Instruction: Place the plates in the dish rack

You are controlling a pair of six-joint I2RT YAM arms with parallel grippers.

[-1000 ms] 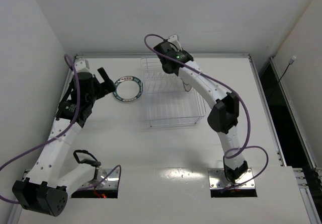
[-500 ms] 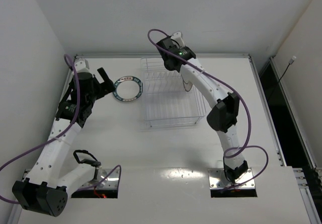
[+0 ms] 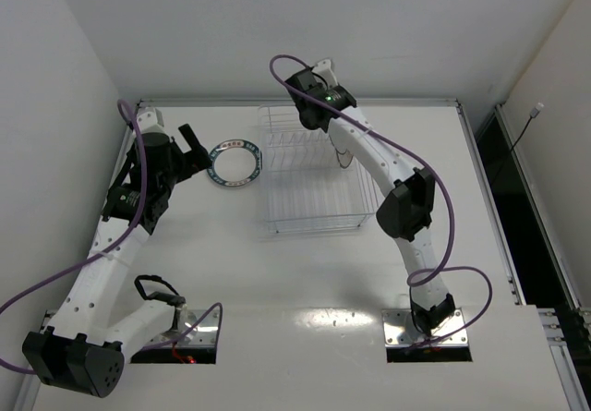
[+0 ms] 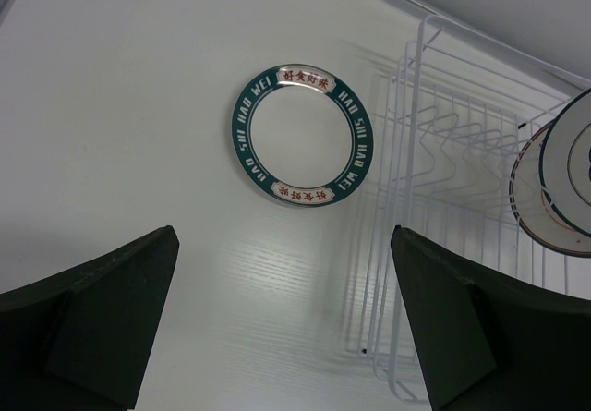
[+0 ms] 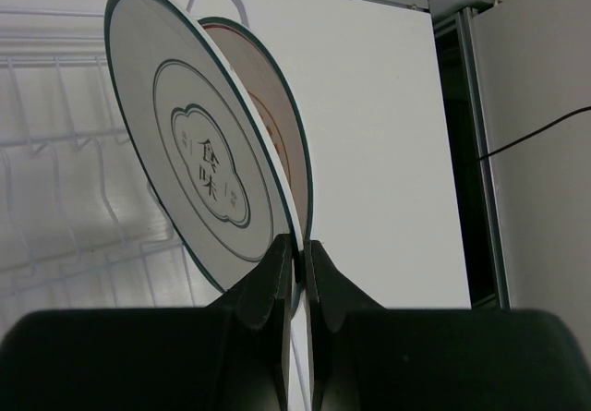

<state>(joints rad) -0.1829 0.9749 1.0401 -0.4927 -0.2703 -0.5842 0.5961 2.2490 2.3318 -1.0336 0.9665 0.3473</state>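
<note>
1. On the white table [image 3: 277, 272], toward its far side, sits the clear dish rack [image 3: 314, 175], its rows of thin tines standing up inside.
2. Over the rack's far end, the right gripper [image 5: 297, 249] has its jaws pinched nearly together on the lower edge of the grey-ringed plate [image 5: 199, 162]. The plate stands on edge, leaning to one side, with the rack's wires below and beside it.
3. Close behind that plate stands a second plate [image 5: 268, 106] with a reddish rim, also on edge. Its lower edge runs down toward the same fingers, and I cannot tell whether they pinch it too or it rests in the rack.
4. Just left of the rack, the teal-rimmed plate [image 4: 301, 135] lies flat on the table.
5. Near it hovers the left gripper [image 4: 283, 235], jaws spread wide and holding nothing. The plate lies just ahead of the gap between them, touching neither finger.
</note>
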